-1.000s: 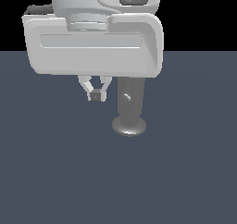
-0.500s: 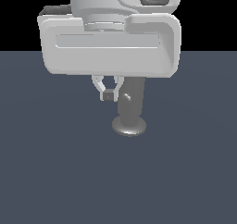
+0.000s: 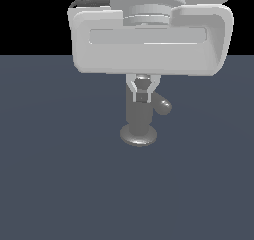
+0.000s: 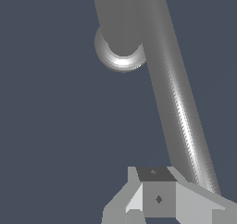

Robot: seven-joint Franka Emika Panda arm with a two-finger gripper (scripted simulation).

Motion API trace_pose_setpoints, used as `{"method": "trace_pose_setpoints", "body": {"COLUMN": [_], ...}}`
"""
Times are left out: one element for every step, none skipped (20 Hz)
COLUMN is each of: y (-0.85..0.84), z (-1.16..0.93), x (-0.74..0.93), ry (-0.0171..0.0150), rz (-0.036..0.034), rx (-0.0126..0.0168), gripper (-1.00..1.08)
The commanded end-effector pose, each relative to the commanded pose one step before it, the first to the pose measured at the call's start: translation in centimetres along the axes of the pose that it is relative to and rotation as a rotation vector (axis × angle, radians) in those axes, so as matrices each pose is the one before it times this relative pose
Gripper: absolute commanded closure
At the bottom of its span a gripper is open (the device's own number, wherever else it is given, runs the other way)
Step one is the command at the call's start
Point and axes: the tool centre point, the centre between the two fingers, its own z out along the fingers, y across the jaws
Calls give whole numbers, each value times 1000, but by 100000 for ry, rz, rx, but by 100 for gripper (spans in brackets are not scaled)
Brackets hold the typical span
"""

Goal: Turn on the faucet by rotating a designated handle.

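Note:
The faucet (image 3: 138, 116) is a dull grey upright cylinder on a round disc foot (image 3: 139, 135), standing mid-floor in the exterior view. Its handle (image 3: 163, 105) shows as a short round-ended stub sticking out toward the exterior view's right. My gripper (image 3: 143, 97) hangs from the big pale hand, right in front of the cylinder's upper part, shut with nothing in it. In the wrist view the faucet (image 4: 121, 19) is seen from above. The handle (image 4: 181, 116) runs as a long shiny rod past the side of my gripper (image 4: 158, 193), close to one finger.
A flat dark blue-grey floor (image 3: 54, 184) surrounds the faucet. The pale hand body (image 3: 149, 40) fills the top of the exterior view and hides the cylinder's domed top.
My gripper has moved toward the exterior view's right, from beside the faucet to in front of it. The handle stub has swung to the right with it.

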Motion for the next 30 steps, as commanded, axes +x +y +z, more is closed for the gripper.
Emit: {"method": "trace_pose_setpoints", "body": {"y": [1991,477,476,476,476,475,475,474,473,473,472,472,471,469,468,467,465,462,458,0,-1431,229,234,229,229,229,234,229,228,228], "z": [913,0,0,0,0,0,0,0,3,0,0,0,0,0,0,0,0,-1,-1,0,-1504,36,44,36,36,36,44,36,36,36], "x": [72,81,81,81,81,82,82,82,84,82,83,83,83,84,84,85,86,87,89,0,1193,254,257,254,255,255,258,255,255,254], "ry": [-1723,0,0,0,0,0,0,0,-11,0,0,0,0,0,0,0,0,0,0,0,4099,-79,-97,-79,-79,-79,-97,-79,-79,-79], "rz": [1718,0,0,0,0,0,0,0,34,0,0,0,0,0,0,0,0,0,0,0,-2906,56,69,56,56,56,69,56,56,56], "rx": [-59,0,0,0,0,0,0,0,-59,0,0,0,0,0,0,0,0,0,0,0,-658,10,12,10,10,10,13,11,11,11], "gripper": [108,108,108,108,108,108,108,108,108,108,108,108,108,108,108,108,108,108,108,108,108,108,108,108,108,108,108,108,108,108]}}
